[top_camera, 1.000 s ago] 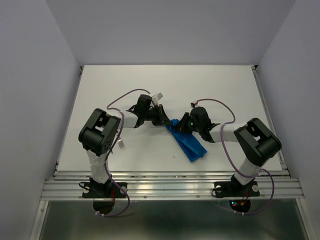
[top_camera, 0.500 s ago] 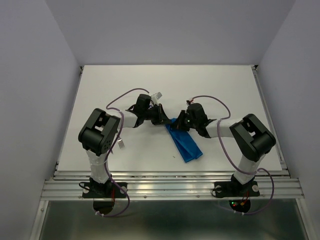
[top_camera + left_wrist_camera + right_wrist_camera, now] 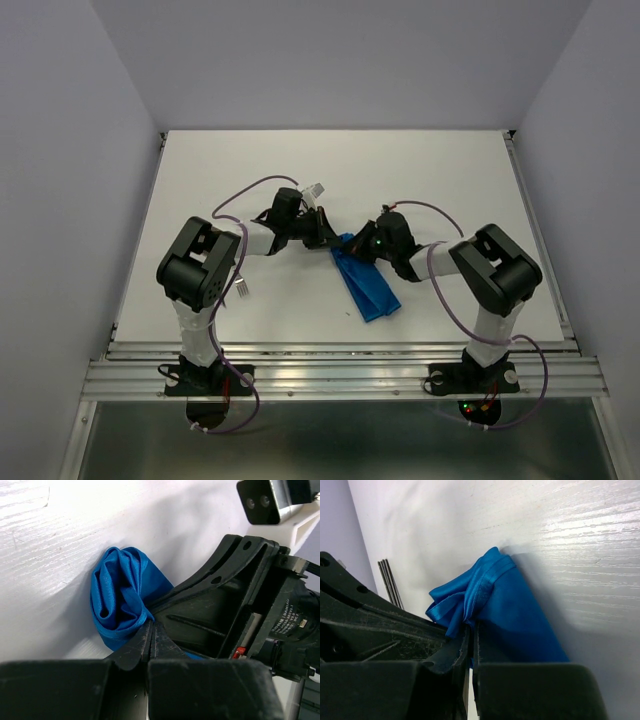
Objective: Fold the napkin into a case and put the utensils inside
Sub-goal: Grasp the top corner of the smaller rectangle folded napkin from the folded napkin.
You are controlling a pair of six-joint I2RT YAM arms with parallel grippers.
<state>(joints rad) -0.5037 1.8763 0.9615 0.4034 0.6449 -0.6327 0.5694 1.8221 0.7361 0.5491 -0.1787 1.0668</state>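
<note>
The bright blue napkin [image 3: 368,287] lies as a narrow folded strip slanting from the table's middle toward the front. Its far end is bunched up [image 3: 120,592] between the two arms. My left gripper [image 3: 328,240] is shut on that bunched end, its fingertips [image 3: 151,626] pressed together over a fold. My right gripper [image 3: 360,246] comes in from the other side and is shut on the same end [image 3: 472,625], right against the left one. A small metal fork [image 3: 243,290] lies by the left arm's elbow; thin tines [image 3: 390,582] show in the right wrist view.
Purple cables [image 3: 250,190] loop over both arms. A metal rail [image 3: 340,350] runs along the table's near edge, and grey walls [image 3: 80,150] close in the left, right and back sides. The right arm's housing [image 3: 250,600] fills the right of the left wrist view.
The right arm has drawn in to the left, bringing its gripper close to the left one. The napkin's near end has shifted slightly left. The left arm has stayed put.
</note>
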